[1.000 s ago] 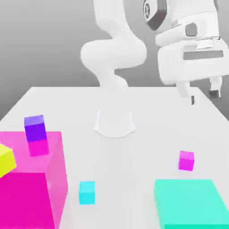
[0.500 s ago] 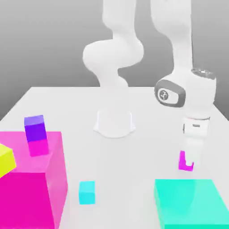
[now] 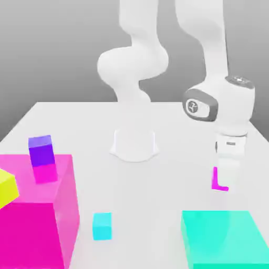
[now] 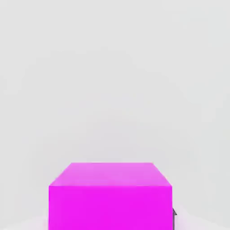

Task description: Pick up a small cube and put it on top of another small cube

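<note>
taking the exterior view as a clock face, from left to right: the yellow cube (image 3: 7,189) is at eight o'clock, cut off by the edge of the view. the huge magenta block (image 3: 26,231) is at eight o'clock too, and the small violet cube (image 3: 42,151) sits on its top, at nine o'clock. the small cyan cube (image 3: 102,226) is on the pale table (image 3: 152,202) at seven o'clock. the white arm's base (image 3: 134,146) is close to the middle of the dial. at four o'clock the gripper (image 3: 227,179) points down, clamped on the small magenta cube (image 3: 214,181), which is partly hidden behind it; i can't tell whether that cube touches the table. the green slab (image 3: 226,236) is at five o'clock.
</note>
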`<action>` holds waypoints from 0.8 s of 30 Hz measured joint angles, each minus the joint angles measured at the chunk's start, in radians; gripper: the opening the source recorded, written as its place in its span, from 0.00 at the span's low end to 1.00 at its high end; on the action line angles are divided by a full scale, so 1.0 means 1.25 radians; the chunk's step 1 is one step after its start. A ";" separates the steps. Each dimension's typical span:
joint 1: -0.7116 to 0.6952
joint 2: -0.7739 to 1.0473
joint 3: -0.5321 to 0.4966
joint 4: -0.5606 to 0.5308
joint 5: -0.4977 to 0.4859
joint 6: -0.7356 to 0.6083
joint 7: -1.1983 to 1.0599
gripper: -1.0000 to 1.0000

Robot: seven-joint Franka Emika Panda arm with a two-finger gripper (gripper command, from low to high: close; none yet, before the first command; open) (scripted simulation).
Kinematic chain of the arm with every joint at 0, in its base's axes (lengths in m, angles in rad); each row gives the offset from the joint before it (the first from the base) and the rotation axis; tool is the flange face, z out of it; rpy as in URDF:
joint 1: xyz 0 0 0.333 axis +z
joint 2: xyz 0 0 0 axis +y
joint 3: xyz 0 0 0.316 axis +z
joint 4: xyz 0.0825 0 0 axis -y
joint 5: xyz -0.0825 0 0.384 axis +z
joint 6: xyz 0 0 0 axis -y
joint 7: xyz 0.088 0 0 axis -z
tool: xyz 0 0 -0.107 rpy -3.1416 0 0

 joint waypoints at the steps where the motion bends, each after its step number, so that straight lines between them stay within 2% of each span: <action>1: -0.022 -0.008 -0.011 0.019 0.007 -0.027 0.005 0.00; 8: -0.184 -0.010 -0.114 0.212 0.017 -0.223 0.091 0.00; 24: -0.635 0.003 -0.325 0.672 0.028 -0.669 0.308 0.00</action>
